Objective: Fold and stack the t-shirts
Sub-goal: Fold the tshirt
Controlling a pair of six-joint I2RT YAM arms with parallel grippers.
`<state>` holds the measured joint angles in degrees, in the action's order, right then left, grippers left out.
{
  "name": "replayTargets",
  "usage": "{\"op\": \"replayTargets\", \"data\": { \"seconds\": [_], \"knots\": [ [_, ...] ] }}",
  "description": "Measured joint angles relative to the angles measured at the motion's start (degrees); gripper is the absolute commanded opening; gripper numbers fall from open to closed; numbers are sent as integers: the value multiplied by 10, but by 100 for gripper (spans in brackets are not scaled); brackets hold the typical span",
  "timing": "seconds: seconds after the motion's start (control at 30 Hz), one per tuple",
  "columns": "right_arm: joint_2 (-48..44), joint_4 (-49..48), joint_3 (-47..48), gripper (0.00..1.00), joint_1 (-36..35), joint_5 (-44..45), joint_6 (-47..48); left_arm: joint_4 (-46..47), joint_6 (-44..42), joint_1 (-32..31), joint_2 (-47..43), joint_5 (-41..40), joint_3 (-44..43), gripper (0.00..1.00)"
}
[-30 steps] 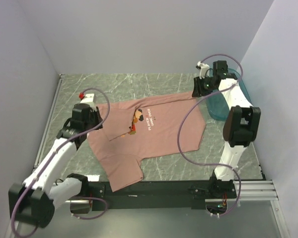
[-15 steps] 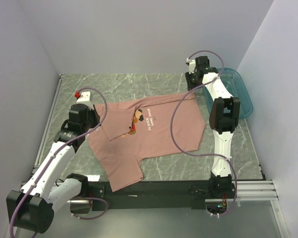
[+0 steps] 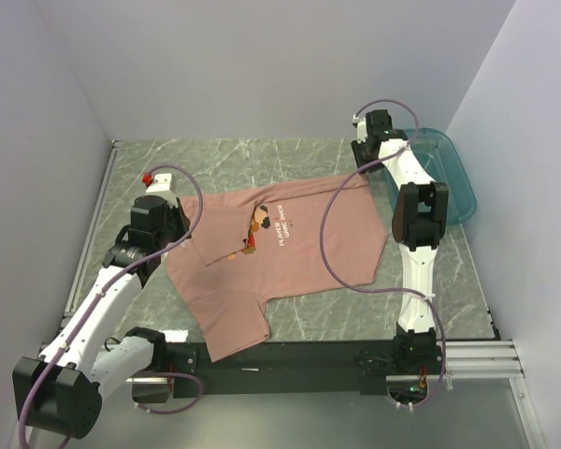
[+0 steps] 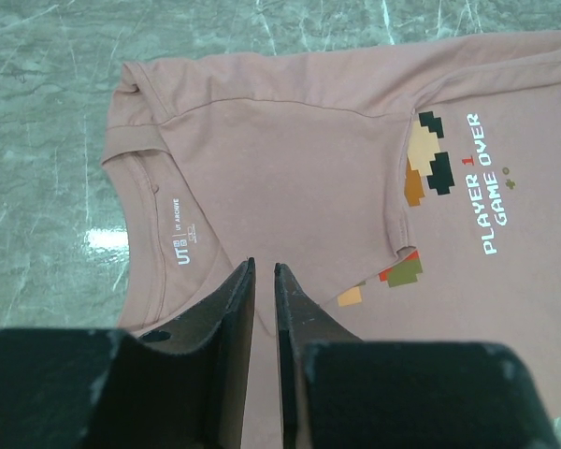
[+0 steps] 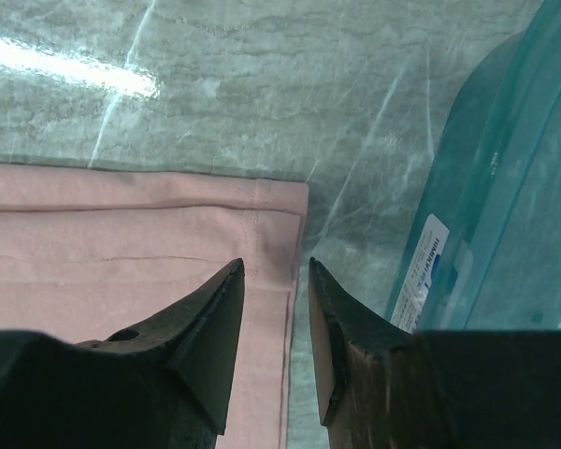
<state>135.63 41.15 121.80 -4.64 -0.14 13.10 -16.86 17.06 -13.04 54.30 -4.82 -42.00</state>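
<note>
**Location.** One t-shirt (image 3: 290, 253) lies spread on the table (image 3: 262, 154), mid-scene. Its collar (image 4: 136, 159) is to the left, its hem to the right, and one sleeve points toward the near edge. A flap of cloth is turned over part of the chest print (image 4: 449, 168). No second shirt is in view.

**Handling.** Judged from its drape, the shirt is light, soft and limp. It will sag from any single hold and drag on the table, and it is not fragile. Take hold at edges and corners, where seams add body: the collar or shoulder seam on the left and the hem corners on the right. Lift both ends together so the fold line stays straight.

**Grippers.**
- The left gripper (image 4: 265, 271) sits over the cloth just near of the neck label (image 4: 182, 245). Its fingers are nearly together, with only a narrow slit between them. No cloth is pinched.
- The right gripper (image 5: 276, 267) stands partly open astride the far right hem corner. The hem's edge shows in the gap and nothing is gripped.

**View differences.**
- The top view gives the whole outline of the shirt and both arms, but hides the fingertips.
- The left wrist view best shows the label, the lettering and the covered print.
- The right wrist view alone shows the stitched hem corner lying flat. The tub (image 5: 505, 187) is to its right, near but apart.
</note>
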Motion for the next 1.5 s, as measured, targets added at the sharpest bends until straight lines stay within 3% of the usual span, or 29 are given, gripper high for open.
{"op": "replayTargets", "data": {
  "seconds": [0.37,0.63,0.9,1.5],
  "knots": [
    [30,4,15,38,0,0,0,0,0,0,1,0,0,20],
    [43,7,18,17,0,-8,0,-1,0,0,4,0,0,20],
    [37,-5,1,7,0,-10,3,-1,0,0,7,0,0,20],
    [-62,-67,-149,4,2,-51,26,-1,0,0,7,0,0,19]
  ]
}}
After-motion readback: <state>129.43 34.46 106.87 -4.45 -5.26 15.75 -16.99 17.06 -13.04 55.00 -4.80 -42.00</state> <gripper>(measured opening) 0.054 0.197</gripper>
